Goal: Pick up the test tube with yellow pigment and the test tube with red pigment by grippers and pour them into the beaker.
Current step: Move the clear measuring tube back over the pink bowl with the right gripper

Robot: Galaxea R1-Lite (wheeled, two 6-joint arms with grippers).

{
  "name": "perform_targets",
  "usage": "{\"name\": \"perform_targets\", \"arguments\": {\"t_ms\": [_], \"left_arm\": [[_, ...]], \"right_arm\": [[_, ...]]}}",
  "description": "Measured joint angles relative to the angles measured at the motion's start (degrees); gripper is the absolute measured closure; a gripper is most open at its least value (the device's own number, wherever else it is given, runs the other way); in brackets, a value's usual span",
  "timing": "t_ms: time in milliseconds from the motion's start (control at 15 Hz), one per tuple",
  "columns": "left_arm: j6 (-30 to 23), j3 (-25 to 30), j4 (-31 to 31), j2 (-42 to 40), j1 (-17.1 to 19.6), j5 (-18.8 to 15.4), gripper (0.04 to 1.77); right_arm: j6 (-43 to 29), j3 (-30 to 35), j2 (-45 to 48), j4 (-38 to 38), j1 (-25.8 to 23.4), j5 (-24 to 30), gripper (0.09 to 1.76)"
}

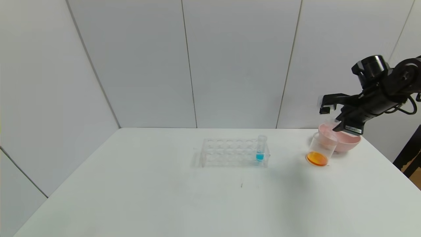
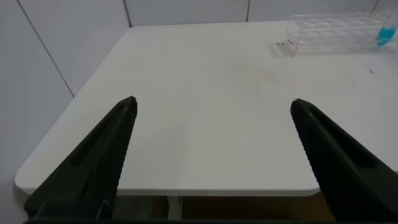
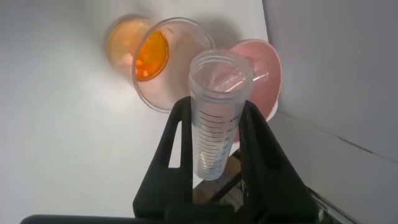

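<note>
The table fills the lower half of the head view, with the rack at its middle holding one blue tube at its right end. At the far right the pink bowl sits just behind the beaker, which has orange liquid in its bottom. The right arm reaches in from the right, raised over the bowl and beaker. Only the right wrist view shows the right gripper clamped on an empty, clear graduated tube, open mouth toward the beaker and bowl. Only the left wrist view shows the left gripper, fingers spread wide, nothing between them, at the table's near left edge
</note>
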State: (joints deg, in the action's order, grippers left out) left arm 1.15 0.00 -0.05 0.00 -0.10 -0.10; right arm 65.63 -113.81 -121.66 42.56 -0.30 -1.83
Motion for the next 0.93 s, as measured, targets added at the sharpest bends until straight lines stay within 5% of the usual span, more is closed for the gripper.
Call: {"name": "perform_targets", "arguments": {"t_ms": [533,933], "left_arm": [[-0.02,0.00,0.00,0.00,0.02,0.00,0.05],[0.00,0.00,0.02,0.00,0.07,0.02,0.05]], "right_arm": [[-7.85,0.02,2.82,-0.52,-4.88,12.30,1.35],[-20.59,0.04,4.46,-4.55,-7.49,22.13,1.35]]}}
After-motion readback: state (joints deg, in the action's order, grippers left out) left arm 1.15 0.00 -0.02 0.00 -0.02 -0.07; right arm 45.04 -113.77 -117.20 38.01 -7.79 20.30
